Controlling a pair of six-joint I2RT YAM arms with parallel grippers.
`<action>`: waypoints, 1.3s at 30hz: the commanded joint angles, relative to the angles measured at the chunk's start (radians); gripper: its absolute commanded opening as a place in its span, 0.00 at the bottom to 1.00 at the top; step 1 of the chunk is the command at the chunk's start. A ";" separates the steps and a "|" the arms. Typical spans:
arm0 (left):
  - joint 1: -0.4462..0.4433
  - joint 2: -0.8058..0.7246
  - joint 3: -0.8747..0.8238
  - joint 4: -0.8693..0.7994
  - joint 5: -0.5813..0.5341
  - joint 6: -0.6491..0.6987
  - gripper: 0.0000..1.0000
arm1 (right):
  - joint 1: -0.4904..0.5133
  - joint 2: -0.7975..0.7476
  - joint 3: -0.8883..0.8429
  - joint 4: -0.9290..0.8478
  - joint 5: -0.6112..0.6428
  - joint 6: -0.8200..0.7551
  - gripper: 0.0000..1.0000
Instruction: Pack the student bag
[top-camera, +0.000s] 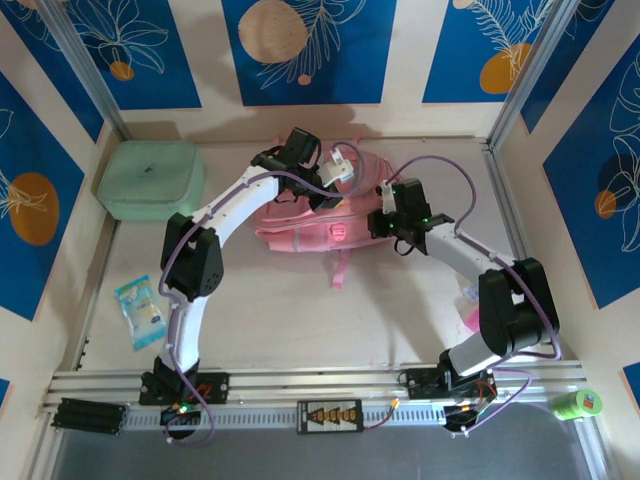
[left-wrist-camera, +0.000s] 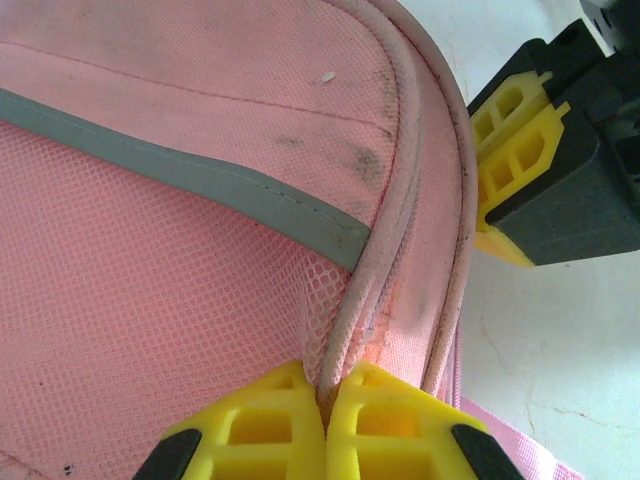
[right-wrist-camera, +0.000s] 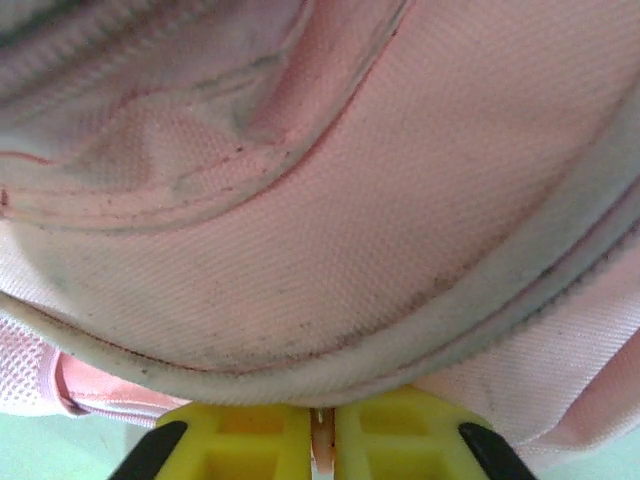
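The large soft pink backpack (top-camera: 300, 225) lies across the far middle of the bench (top-camera: 300, 320), long axis left to right. On its right half the left claw (left-wrist-camera: 325, 388) is pinched shut on the piped rim, and the right claw (right-wrist-camera: 320, 418), just beside it, is closed on a sliver of the same rim

I see 1 mint green case (top-camera: 150, 180) lying flat in the far left corner of the desk (top-camera: 300, 320), close against the blue patterned wall (top-camera: 40, 180). 1 small blue and white packet (top-camera: 139, 312) lies near the left edge, well apart from the case. 1 green tape roll (top-camera: 578, 404) sits beyond the near right corner. A pink item (top-camera: 468, 318) at the right is partly hidden; I cannot tell what it is.
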 joint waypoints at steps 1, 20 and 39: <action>0.011 -0.010 -0.006 -0.063 -0.001 -0.003 0.00 | -0.013 -0.039 -0.031 0.024 0.118 0.032 0.07; 0.029 -0.245 -0.283 0.138 -0.255 -0.382 0.61 | 0.051 -0.075 -0.031 -0.018 -0.161 0.098 0.00; 0.094 -0.554 -1.091 1.026 -0.178 -1.619 0.60 | 0.296 0.171 0.196 0.028 -0.247 0.174 0.00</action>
